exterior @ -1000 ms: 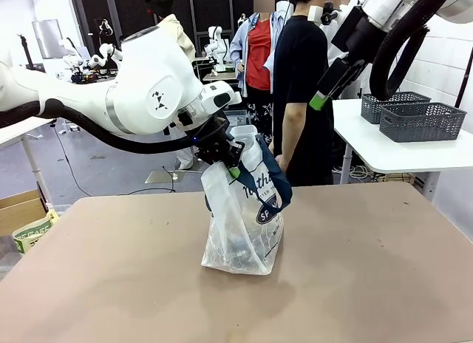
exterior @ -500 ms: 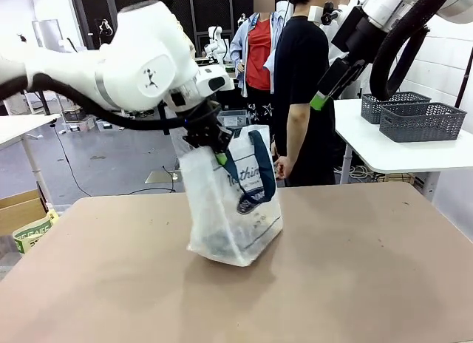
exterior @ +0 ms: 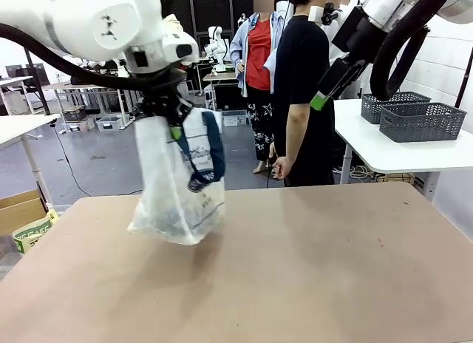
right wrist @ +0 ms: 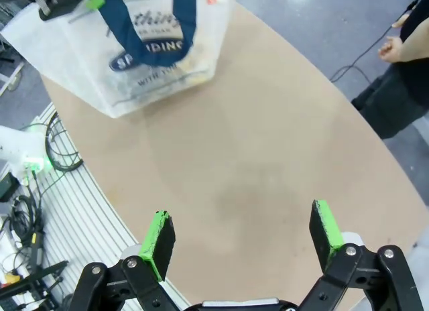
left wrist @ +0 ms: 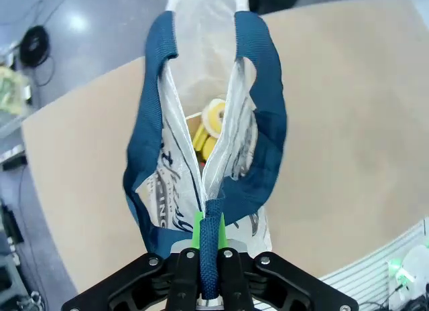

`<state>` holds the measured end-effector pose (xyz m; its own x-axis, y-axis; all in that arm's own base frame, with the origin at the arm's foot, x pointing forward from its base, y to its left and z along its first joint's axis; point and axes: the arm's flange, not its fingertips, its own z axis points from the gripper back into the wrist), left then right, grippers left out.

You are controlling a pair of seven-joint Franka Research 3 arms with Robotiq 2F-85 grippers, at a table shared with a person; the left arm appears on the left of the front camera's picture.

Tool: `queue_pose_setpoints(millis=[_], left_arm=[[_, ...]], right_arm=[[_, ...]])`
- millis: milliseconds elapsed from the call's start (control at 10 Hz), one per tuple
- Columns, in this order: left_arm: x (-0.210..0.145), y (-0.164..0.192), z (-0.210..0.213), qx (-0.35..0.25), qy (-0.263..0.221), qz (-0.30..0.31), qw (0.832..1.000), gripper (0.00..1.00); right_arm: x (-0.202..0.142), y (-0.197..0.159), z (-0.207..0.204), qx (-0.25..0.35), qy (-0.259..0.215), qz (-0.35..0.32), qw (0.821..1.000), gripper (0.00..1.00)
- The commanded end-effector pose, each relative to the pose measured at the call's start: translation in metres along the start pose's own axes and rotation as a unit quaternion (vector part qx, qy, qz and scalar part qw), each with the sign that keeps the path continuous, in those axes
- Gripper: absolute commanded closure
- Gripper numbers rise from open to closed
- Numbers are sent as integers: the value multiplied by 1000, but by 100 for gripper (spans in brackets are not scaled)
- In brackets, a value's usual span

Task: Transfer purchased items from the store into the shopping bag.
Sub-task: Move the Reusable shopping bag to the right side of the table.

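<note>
The shopping bag (exterior: 177, 188), whitish plastic with navy handles, hangs in the air over the left part of the table, its bottom just above the top. My left gripper (exterior: 173, 127) is shut on its navy handle straps (left wrist: 209, 237). Down through the bag's mouth I see yellow purchased items (left wrist: 209, 127) at the bottom. The bag (right wrist: 134, 49) also hangs at the top left in the right wrist view. My right gripper (right wrist: 242, 234) is open and holds nothing; it stands high above the table at the upper right, its green pad (exterior: 318, 101) beside the person.
A person in black (exterior: 303, 92) stands at the table's far edge, hand (right wrist: 394, 48) low. Two dark grey baskets (exterior: 417, 117) sit on a white side table at the right. A cardboard box (exterior: 22, 217) lies left of the brown table (exterior: 332, 269).
My left arm has lifted the bag off the table and carried it to the left; the bag swings tilted. The right arm has not moved.
</note>
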<state>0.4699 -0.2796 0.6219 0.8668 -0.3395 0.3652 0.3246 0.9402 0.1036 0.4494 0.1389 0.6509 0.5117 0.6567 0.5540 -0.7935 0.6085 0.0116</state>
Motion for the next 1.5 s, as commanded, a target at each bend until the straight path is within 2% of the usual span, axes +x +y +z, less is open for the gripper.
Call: queue_pose_setpoints(millis=[0,200,700,800,900,1300,1400], left_arm=[[-20,35,16,58,-15,72,996,100],[-47,84,33,101,-29,138,985,100],[-112,178,31,148,-71,215,963,100],[-118,189,27,134,-80,222,962,100],[-103,174,29,124,-35,204,970,100],[-103,174,29,124,-35,204,970,100],[-112,172,14,126,-26,203,971,100]], right_arm=[[-5,1,-1,1,4,-1,1000,0],[-5,1,-1,1,4,-1,1000,0],[-5,1,-1,1,4,-1,1000,0],[-5,1,-1,1,4,-1,1000,0],[-5,1,-1,1,4,-1,1000,0],[-5,1,-1,1,4,-1,1000,0],[-5,1,-1,1,4,-1,1000,0]])
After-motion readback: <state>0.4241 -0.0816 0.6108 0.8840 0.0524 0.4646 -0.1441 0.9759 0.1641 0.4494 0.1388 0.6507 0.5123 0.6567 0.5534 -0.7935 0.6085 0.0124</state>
